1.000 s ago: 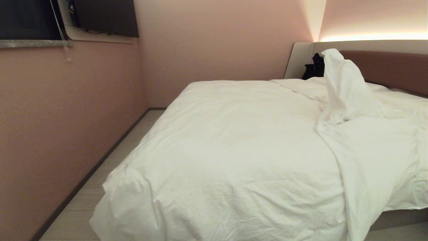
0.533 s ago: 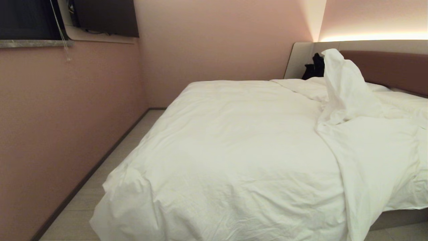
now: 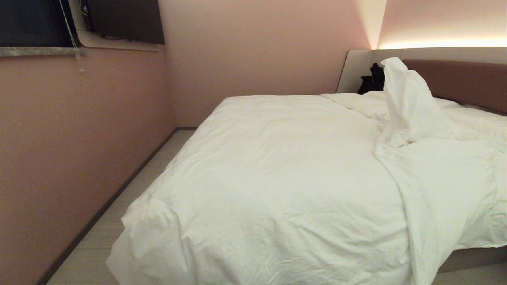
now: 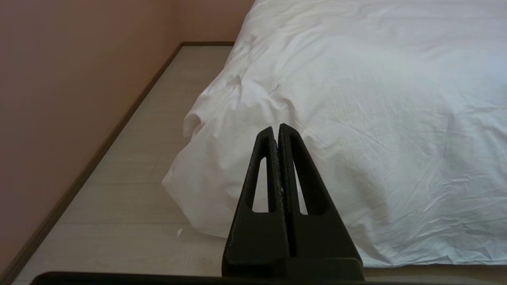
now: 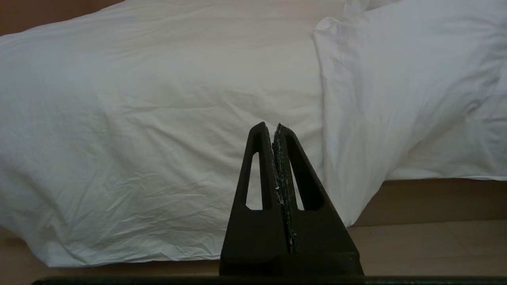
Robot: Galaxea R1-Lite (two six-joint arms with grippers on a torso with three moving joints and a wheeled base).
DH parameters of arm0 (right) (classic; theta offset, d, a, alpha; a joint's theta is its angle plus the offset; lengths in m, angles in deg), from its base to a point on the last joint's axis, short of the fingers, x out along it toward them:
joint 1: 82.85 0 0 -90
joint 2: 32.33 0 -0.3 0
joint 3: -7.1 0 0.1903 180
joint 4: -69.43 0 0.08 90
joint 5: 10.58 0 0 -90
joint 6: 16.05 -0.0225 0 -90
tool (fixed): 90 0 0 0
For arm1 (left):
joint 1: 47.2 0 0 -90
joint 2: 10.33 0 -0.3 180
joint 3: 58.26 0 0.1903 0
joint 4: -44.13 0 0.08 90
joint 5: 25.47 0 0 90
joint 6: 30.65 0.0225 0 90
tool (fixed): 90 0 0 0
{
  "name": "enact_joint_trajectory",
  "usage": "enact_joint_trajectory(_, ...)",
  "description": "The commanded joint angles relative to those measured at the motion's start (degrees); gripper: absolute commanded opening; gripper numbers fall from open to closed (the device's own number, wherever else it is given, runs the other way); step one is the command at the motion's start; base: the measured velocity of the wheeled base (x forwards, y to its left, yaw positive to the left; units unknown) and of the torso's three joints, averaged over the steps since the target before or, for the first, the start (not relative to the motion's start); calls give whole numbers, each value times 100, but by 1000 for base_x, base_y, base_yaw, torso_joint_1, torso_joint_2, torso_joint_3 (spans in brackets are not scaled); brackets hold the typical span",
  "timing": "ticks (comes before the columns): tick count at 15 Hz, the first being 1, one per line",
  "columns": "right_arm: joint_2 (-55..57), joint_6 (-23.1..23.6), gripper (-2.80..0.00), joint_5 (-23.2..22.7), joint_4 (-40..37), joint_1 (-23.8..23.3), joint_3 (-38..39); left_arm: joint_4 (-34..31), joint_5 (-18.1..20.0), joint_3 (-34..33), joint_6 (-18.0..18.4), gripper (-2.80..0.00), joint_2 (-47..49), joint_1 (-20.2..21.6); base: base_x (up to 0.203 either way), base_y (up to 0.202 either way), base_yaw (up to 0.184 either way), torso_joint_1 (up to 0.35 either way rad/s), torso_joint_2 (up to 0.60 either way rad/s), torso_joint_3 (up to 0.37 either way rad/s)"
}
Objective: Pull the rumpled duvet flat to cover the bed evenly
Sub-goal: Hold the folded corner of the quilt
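While both arms hang low at the foot of the bed, neither showing in the head view, the left gripper [image 4: 276,128] and the right gripper [image 5: 273,127] have their black wedge fingers pressed together on nothing, short of the cloth. The thick, creased white cotton duvet [image 3: 277,178] lies skewed over the wide low bed [image 3: 475,257]: one corner sags toward the pale floor [image 3: 91,253] by the pink wall, a fold rears up against the brown padded headboard [image 3: 467,81], and a doubled flap drapes down the right side. Pulling on the near edge alone would likely drag more cloth onto the floor and leave that fold standing. A pinch on the flap might catch only the cover, not the filling. Something dark sits by the headboard; I cannot tell what it is, and it could snag.
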Motion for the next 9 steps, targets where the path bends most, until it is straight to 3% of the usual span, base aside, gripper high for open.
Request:
enact_joint_trajectory(1, 8, 2, -280, 2, 6, 2, 0, 11, 6, -1, 1, -280, 6, -3, 0, 0, 0, 0, 0, 0)
enact_joint_trajectory(4, 8, 2, -280, 2, 6, 2, 0, 11, -3, -1, 1, -280, 6, -3, 1, -36, 3, 2, 1, 0)
enact_joint_trajectory(9, -1, 2, -280, 2, 6, 2, 0, -4, -3, -1, 8, -280, 6, -3, 0, -188, 0, 3, 4, 0)
